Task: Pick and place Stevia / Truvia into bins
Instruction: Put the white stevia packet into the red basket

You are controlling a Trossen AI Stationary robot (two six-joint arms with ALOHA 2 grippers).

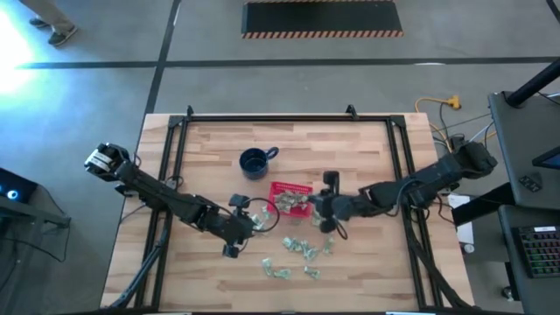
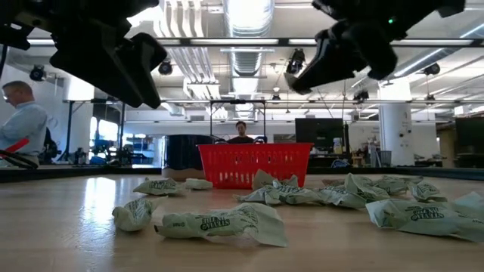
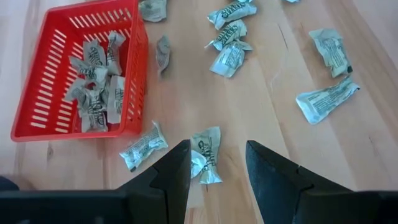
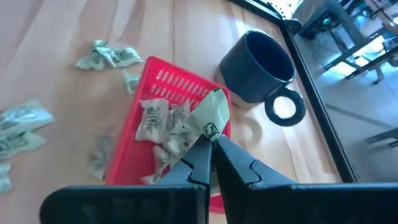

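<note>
Low view: crumpled green-and-white sachets (image 2: 219, 224) are seen nearest the camera, strewn across the wooden worktop (image 2: 60, 234), with the red basket (image 2: 255, 163) standing behind them and both arms hanging dark overhead. Beyond the worktop, a person (image 2: 21, 125) is seen at the room's left edge and another (image 2: 241, 132) behind the basket.

In the left wrist view, the left gripper (image 3: 216, 167) is held above the worktop with its fingers (image 3: 177, 171) spread well apart and nothing gripped; one sachet (image 3: 206, 163) lies on the wood between them. Another sachet (image 3: 143, 145) lies just beside the basket's near wall, and more are scattered farther off. Several sachets (image 3: 93, 84) are piled inside the basket.

In the right wrist view, the right gripper (image 4: 212, 144) is held over the basket's rim (image 4: 177, 78), its fingers (image 4: 200, 160) pinched together on a single sachet (image 4: 210, 114) that sticks up from the tips. A dark blue mug (image 4: 260, 59) stands just beyond the basket, handle toward the worktop's edge.

From above, the left gripper (image 1: 238, 229) is placed just left of the basket (image 1: 290, 199), the right gripper (image 1: 320, 208) at its right side, and loose sachets (image 1: 293, 258) lie on the near side of both.
</note>
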